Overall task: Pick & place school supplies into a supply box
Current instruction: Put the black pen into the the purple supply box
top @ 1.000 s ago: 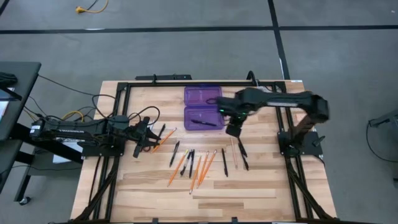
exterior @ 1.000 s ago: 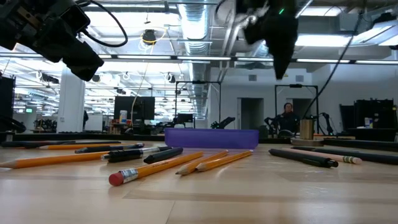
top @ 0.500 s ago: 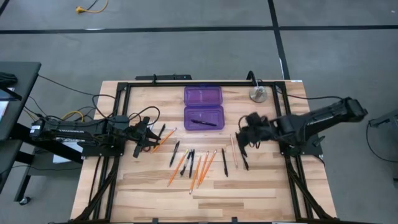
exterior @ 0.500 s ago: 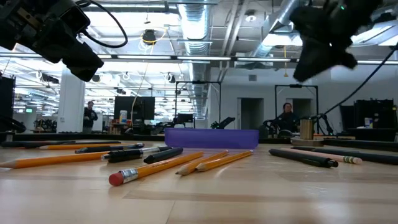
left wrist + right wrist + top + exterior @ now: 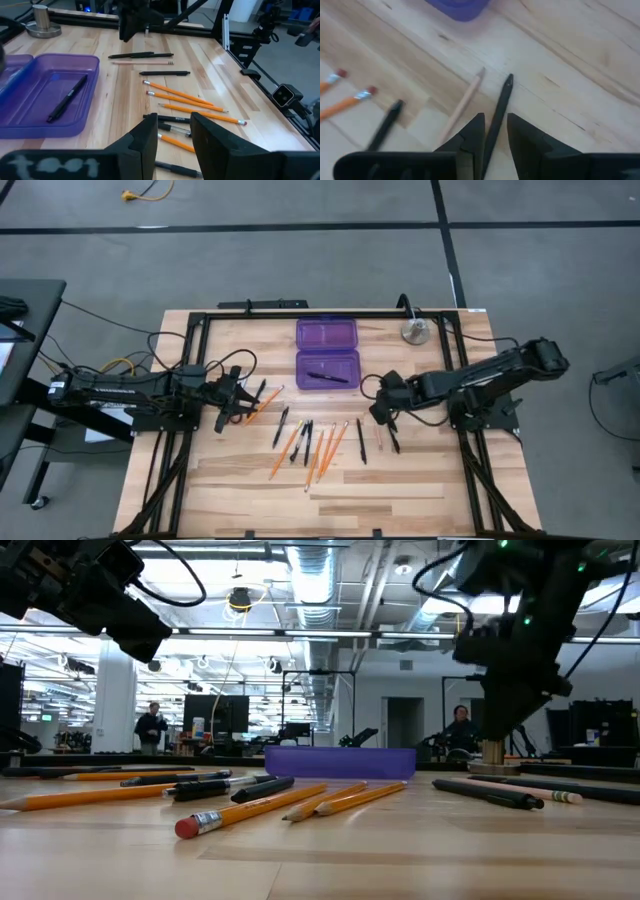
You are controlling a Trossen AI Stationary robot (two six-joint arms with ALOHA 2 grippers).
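The purple supply box [image 5: 327,350] lies open at the table's far middle, with a black pen [image 5: 327,376] in its near half. Orange pencils [image 5: 320,448] and black pens [image 5: 300,430] lie flat on the wood nearer me. My right gripper [image 5: 379,414] hangs open, pointing steeply down over a black pen [image 5: 500,107] and a pale pencil [image 5: 465,102] right of the box. In the right wrist view that pen shows in the gap between its fingers, and in the low view the gripper [image 5: 500,715] is above the table. My left gripper [image 5: 172,135] waits open at the left.
A round silver metal object [image 5: 416,332] stands at the far right, right of the box. Another orange pencil and black pen [image 5: 262,395] lie close to the left gripper. Black frame rails [image 5: 300,313] run along the table's edges. Bare wood lies toward the near edge.
My right gripper has come away from the box's right side toward the table's near edge and has sunk toward the tabletop. It has rolled and tipped to point more steeply down, and now hangs over the black pen and pale pencil. The supplies have not moved.
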